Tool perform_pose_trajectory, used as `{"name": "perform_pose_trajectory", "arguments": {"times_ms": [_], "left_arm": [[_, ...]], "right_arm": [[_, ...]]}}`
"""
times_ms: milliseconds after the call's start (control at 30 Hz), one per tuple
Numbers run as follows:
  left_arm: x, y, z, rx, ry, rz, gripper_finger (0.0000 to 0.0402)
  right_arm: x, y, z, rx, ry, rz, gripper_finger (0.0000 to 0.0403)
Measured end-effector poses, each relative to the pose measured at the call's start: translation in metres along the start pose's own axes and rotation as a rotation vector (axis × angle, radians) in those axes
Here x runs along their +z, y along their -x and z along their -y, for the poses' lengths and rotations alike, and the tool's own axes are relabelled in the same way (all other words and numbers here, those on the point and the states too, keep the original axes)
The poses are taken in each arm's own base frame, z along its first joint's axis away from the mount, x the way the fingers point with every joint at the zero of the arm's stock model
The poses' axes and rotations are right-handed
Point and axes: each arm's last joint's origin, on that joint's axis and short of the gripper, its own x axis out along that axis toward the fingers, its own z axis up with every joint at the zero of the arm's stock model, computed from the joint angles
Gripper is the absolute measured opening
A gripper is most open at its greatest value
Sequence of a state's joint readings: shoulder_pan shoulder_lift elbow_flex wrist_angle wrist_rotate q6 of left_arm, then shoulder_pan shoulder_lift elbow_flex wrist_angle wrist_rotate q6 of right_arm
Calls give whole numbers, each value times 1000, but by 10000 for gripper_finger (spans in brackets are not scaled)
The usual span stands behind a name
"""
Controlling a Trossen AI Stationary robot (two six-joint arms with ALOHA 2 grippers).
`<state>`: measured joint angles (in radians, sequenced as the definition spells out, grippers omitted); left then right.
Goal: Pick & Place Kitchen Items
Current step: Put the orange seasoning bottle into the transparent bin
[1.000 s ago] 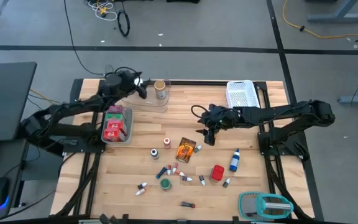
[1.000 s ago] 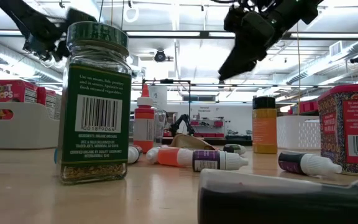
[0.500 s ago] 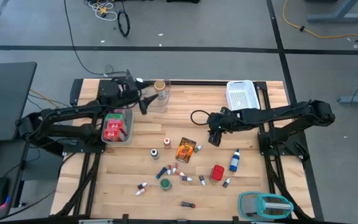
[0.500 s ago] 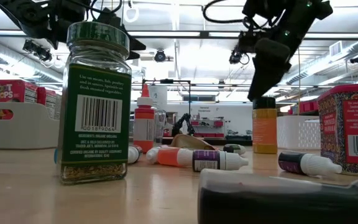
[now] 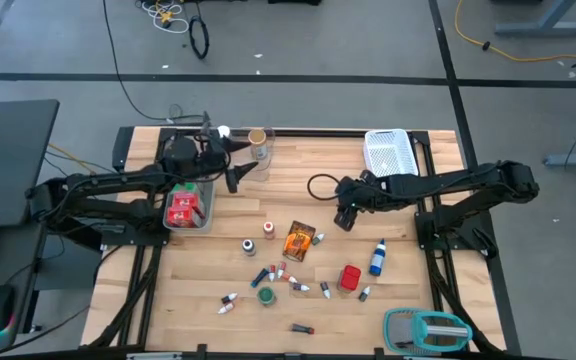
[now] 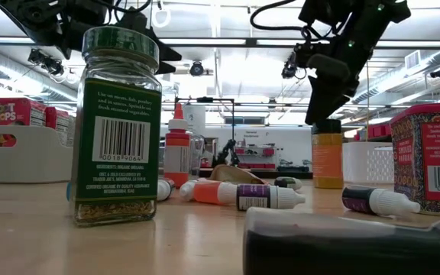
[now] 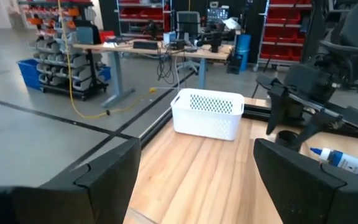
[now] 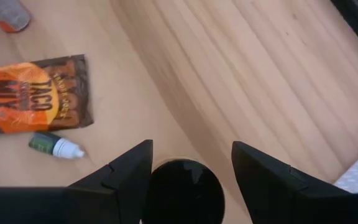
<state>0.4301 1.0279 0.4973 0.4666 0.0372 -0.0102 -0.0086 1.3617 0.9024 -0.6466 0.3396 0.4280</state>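
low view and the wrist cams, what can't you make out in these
- Low view: a dark object lies blurred against the lens, cut off by the bottom edge; what it is cannot be told.
- Right wrist view: only the black lid of the jar between the right gripper fingers shows; the jar body is hidden beneath it.
- High view: the tiny vials are too small to read.
- Left wrist view: the blue bottle is cut by the right edge.

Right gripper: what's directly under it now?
Under the open right gripper, between its fingers, sits a jar with a black lid; the jar's body and label are hidden beneath the lid. The orange taco packet lies apart.
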Motion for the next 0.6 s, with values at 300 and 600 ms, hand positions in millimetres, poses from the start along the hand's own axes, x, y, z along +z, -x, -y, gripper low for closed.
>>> {"name": "perform_pose_trajectory", "arguments": {"times_ms": [300,600], "left_arm": [[-5,0,1,-5,29,-51,320],[-5,0,1,-5,30,-50,320]], "right_arm": [[-21,-12,0,-1,-65,-70,230],[-30,-22,1,7,-86,-51,218]]}}
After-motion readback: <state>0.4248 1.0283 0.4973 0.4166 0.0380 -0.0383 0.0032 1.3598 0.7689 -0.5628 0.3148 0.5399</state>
